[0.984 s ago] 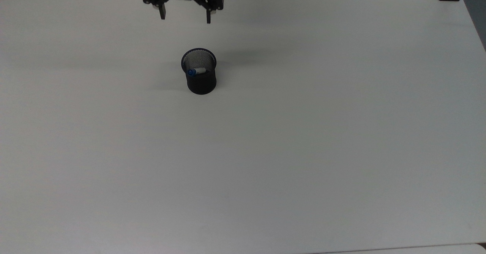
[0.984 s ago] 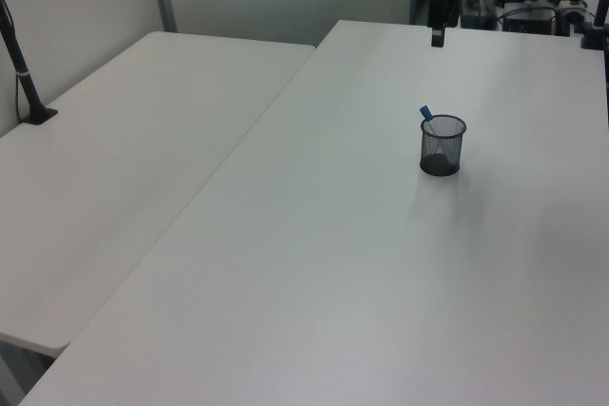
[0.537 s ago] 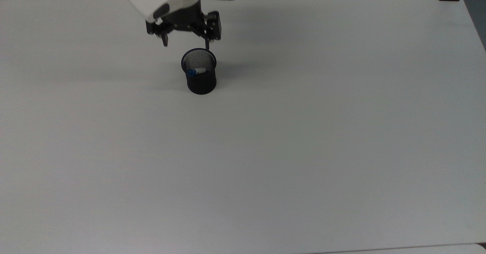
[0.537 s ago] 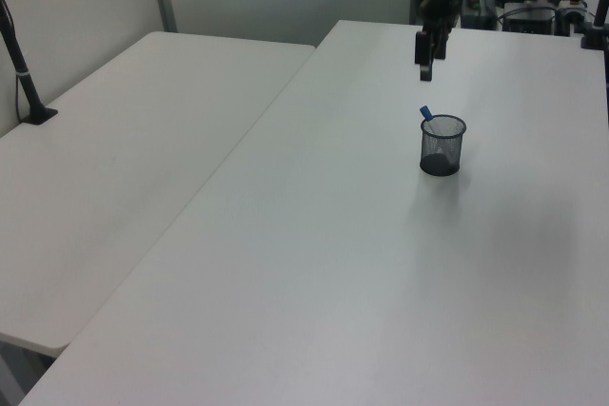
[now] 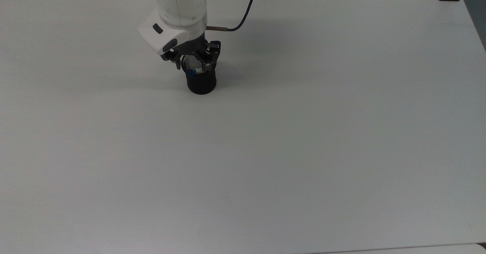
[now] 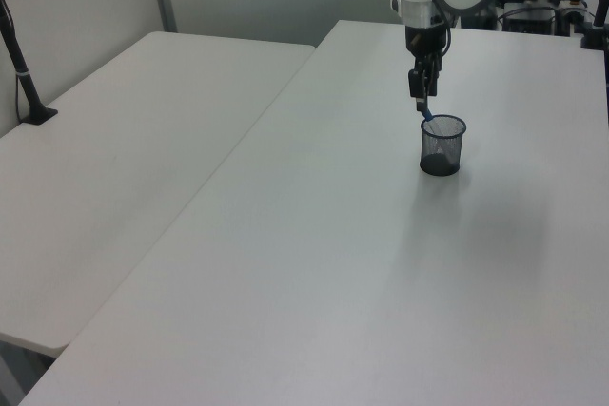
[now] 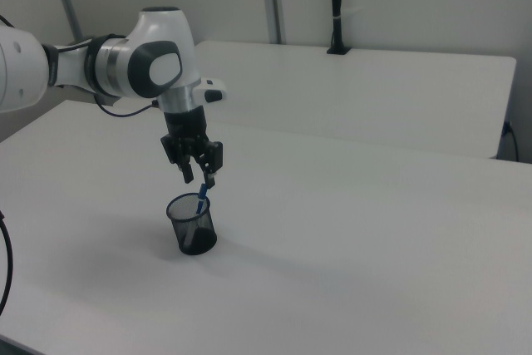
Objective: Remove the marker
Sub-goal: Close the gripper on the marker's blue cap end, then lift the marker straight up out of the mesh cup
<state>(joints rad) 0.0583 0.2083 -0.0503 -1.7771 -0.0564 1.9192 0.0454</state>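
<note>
A black mesh cup (image 5: 202, 84) stands on the white table (image 5: 303, 132), toward its far side in the top view. The marker (image 5: 191, 72) leans inside it, and its blue cap pokes above the rim (image 6: 427, 116) (image 7: 201, 199). My gripper (image 5: 191, 67) is closing directly over the cup's mouth, with one fingertip on either side of the cap. In the left view the gripper (image 6: 419, 102) sits just over the cup (image 6: 442, 145). The cap's top is between the fingers. The marker's lower barrel is hidden by the cup (image 7: 193, 226).
A black cable (image 5: 243, 14) trails from my wrist toward the table's far edge. A second white table (image 6: 114, 168) adjoins on the left view's left, with a black clamped post (image 6: 24, 73) on it. The same black post (image 7: 335, 6) rises behind in the right view.
My arm has come down from the table's far edge to hang over the cup, fingers now closing. The cup and marker have not moved.
</note>
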